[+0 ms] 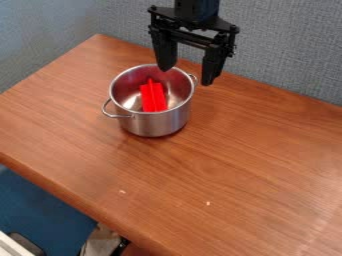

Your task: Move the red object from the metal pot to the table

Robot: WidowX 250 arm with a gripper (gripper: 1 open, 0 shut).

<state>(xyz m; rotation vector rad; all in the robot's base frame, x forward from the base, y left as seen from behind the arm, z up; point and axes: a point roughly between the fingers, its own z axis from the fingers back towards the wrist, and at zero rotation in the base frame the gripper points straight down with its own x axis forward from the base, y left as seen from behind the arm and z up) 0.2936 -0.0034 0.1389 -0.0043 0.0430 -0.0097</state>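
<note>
A shiny round metal pot (150, 118) with small side handles stands on the brown wooden table (254, 170), left of centre. Inside it lies the red object (156, 95), a bright red blocky piece leaning along the pot's floor. My gripper (190, 68) hangs above the pot's back right rim, pointing down, its two black fingers spread wide and open with nothing between them. The left finger (164, 55) overlaps the pot's far rim in this view; the right finger (214, 66) is outside the pot.
A grey-blue wall rises behind the table. The table's front left edge runs diagonally, with dark floor and a pale object below it at the bottom left.
</note>
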